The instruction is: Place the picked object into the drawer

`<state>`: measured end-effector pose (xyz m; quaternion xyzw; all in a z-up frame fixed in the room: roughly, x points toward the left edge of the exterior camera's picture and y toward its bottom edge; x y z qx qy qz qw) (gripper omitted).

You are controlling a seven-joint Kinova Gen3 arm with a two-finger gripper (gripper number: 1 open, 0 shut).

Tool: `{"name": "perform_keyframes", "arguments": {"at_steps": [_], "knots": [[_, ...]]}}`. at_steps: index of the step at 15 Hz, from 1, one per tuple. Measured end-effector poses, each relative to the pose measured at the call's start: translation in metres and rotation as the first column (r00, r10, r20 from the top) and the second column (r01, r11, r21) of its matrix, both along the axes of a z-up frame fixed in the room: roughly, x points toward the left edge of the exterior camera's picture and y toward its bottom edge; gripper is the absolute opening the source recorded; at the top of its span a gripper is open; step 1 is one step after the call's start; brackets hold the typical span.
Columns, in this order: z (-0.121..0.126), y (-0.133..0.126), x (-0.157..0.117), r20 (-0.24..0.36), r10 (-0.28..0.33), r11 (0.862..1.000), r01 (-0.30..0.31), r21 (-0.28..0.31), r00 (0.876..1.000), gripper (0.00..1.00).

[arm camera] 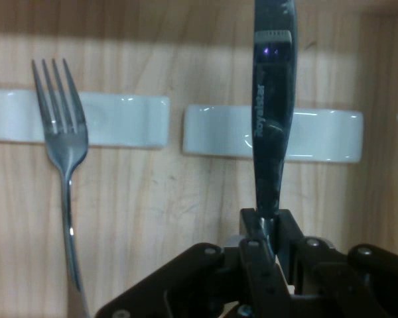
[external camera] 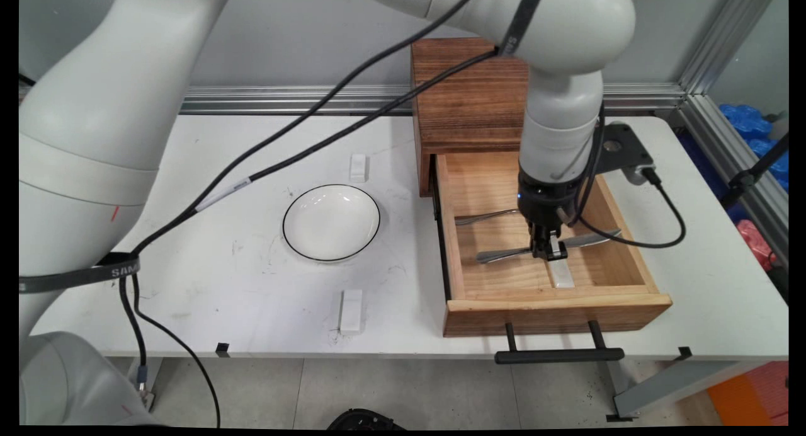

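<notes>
My gripper (external camera: 548, 250) reaches down into the open wooden drawer (external camera: 554, 311) and is shut on a steel knife (external camera: 497, 255) near its middle. In the hand view the knife (arm camera: 273, 119) runs straight up from between my closed fingers (arm camera: 252, 252) and crosses a white cutlery rest (arm camera: 325, 136). A steel fork (arm camera: 63, 152) lies to the left of the knife, its tines over a second white rest (arm camera: 119, 119). In the main view the fork (external camera: 485, 217) lies behind the knife on the drawer floor. Whether the knife is lifted off the floor I cannot tell.
The drawer sticks out of a dark wooden cabinet (external camera: 469, 102), with its black handle (external camera: 557, 355) past the table's front edge. A white black-rimmed bowl (external camera: 331, 222) sits left of the drawer. Two white rests (external camera: 357, 167) (external camera: 351, 310) lie on the table, one behind the bowl and one in front.
</notes>
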<state>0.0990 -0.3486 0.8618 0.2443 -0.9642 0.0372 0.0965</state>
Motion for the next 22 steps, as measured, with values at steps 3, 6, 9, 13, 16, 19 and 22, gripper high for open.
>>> {"name": "perform_keyframes", "arguments": {"at_steps": [3, 6, 9, 13, 16, 19, 22], "knots": [[-0.013, -0.002, -0.001, 0.013, -0.004, 1.000, 0.004, 0.007, 1.000, 0.00], [-0.024, -0.002, -0.003, 0.023, -0.010, 1.000, 0.009, 0.015, 1.000, 0.00], [-0.033, -0.003, -0.005, 0.028, -0.016, 1.000, 0.016, 0.022, 0.999, 0.00], [-0.040, -0.004, -0.009, 0.027, -0.023, 1.000, 0.022, 0.022, 0.999, 1.00], [-0.041, -0.005, -0.011, 0.023, -0.028, 0.999, 0.028, 0.021, 0.999, 1.00], [-0.041, -0.007, -0.012, 0.018, -0.036, 0.999, 0.036, 0.014, 0.999, 1.00], [-0.038, -0.008, -0.012, 0.010, -0.045, 0.999, 0.045, 0.004, 0.999, 1.00]]}}
